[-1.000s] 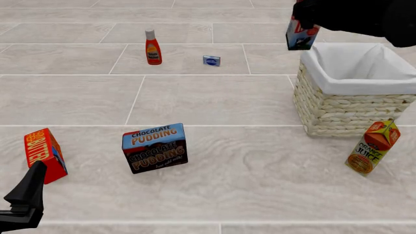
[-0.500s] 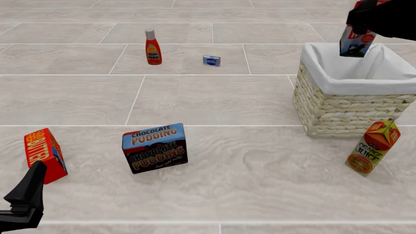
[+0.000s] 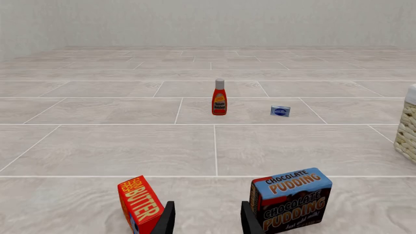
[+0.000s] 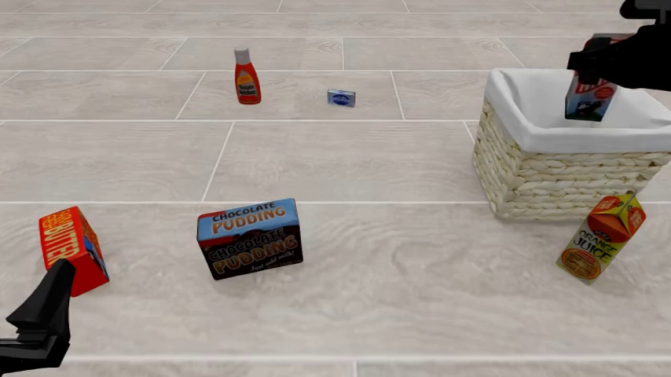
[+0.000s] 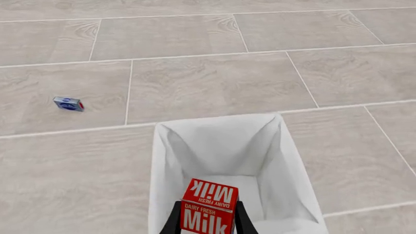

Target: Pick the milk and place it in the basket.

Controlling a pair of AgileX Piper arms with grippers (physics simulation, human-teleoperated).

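The basket (image 4: 545, 169) is square, its wall of chunky cream braided wicker, its smooth white cloth lining folded over the rim; the right gripper (image 5: 207, 222) pinches the glossy red gabled milk (image 5: 208, 209) between its fingers, above the lining; the left gripper (image 3: 205, 220) is spread, holding nothing.

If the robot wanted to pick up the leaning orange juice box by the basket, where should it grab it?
Probably around the middle of the orange juice carton, on its flat side faces, coming from above with the end effector tilted to match its lean. The sloped top looks poor for gripping. The basket stands close behind it, so approaching from the open floor side seems safest.
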